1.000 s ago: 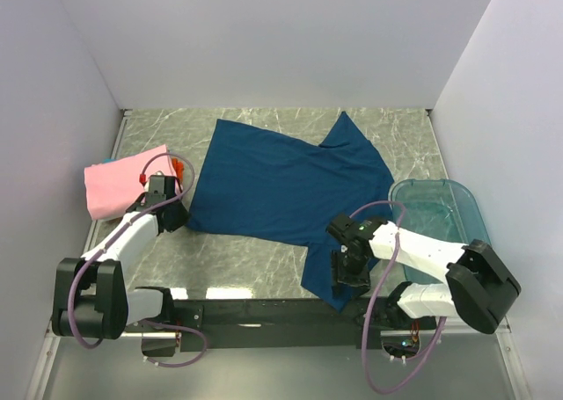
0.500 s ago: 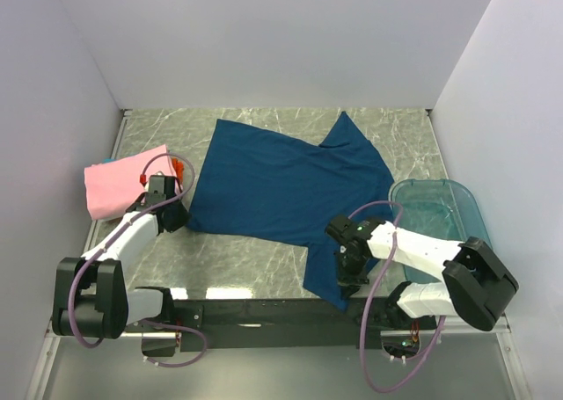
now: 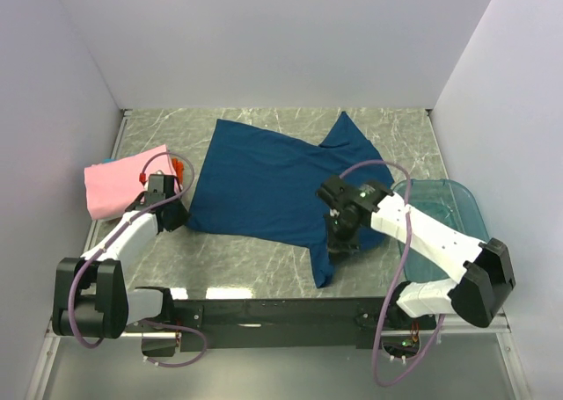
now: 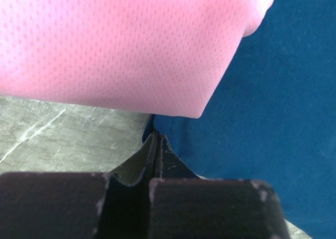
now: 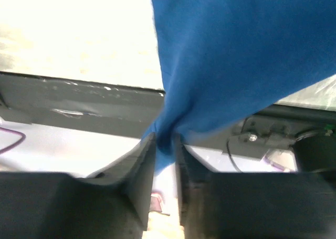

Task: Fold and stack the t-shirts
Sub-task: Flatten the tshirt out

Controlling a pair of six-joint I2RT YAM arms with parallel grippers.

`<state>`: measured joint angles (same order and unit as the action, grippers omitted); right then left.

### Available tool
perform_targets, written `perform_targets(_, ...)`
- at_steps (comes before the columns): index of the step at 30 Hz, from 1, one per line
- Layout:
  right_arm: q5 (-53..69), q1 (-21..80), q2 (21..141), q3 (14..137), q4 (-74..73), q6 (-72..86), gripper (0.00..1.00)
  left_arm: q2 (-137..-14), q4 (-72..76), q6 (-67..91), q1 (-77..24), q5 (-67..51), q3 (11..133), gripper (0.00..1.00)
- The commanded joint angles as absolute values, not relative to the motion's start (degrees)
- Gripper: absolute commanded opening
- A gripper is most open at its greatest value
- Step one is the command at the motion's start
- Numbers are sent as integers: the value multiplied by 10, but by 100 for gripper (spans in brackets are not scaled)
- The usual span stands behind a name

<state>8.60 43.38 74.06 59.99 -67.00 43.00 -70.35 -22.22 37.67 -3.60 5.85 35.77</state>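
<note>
A large navy t-shirt [image 3: 281,185] lies spread across the middle of the table. My right gripper [image 3: 341,238] is shut on its near right corner and holds it lifted, so a narrow flap hangs toward the front edge. In the right wrist view the blue cloth [image 5: 236,44] is pinched in the right gripper [image 5: 165,144]. My left gripper [image 3: 172,214] sits at the shirt's near left corner. In the left wrist view the left gripper [image 4: 156,139] is closed at the navy edge [image 4: 262,92]. A folded pink t-shirt [image 3: 123,182] lies at the left, also in the left wrist view [image 4: 115,39], with orange cloth [image 3: 181,167] beside it.
A translucent teal plastic tub [image 3: 444,208] stands at the right, close to my right arm. The black base rail [image 3: 264,312] runs along the front edge. White walls close in the table on three sides.
My right gripper has moved back from the front edge toward the table's middle, lifting the shirt's near right corner. The hanging flap is narrower. The left arm has not moved.
</note>
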Motion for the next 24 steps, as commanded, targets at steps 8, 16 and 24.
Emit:
perform_targets(8,50,436,711,549,-681,432,51,-699,-224,369,-32,57,377,0)
perform_targets(16,93,436,708,464,-632,428,42,-709,-222,367,-31,53,378,0)
perform_targets(24,145,440,728,394,-551,420,40,-714,-222,367,-31,54,379,0)
